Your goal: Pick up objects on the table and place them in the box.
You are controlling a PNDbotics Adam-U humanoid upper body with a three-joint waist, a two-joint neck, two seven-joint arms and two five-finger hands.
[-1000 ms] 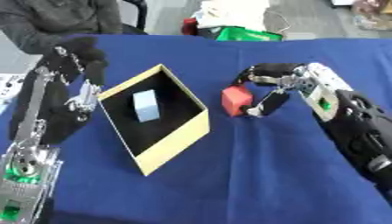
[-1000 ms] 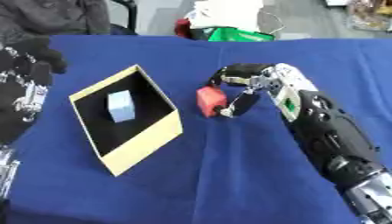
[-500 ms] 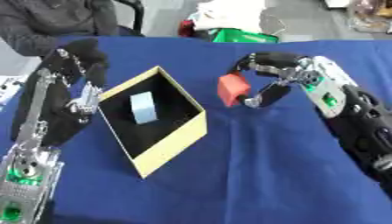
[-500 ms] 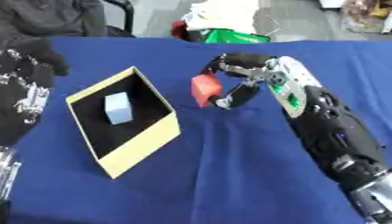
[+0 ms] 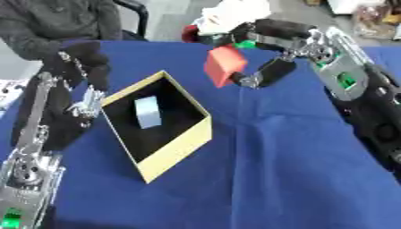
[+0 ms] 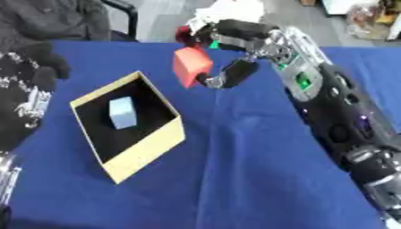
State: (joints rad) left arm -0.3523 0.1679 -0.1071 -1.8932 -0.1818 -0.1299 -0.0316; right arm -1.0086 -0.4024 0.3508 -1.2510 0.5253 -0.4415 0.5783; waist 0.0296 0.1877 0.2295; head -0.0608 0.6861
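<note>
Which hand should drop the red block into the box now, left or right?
Probably the right hand: it already pinches the red block, lifted off the table just beyond the box. The left hand sits at the box's far left side, holding nothing.

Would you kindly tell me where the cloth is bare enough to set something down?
Bare blue cloth runs wide below the box, across to the right arm. It is crowded left of the box, by the left hand, and above it, where the right hand holds the red block.

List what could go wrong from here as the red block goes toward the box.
The right robot hand pinches the red block in the air beside the box, not over it; released now, it would likely miss. Lowered, it may clip the rim or land on the blue block inside.
</note>
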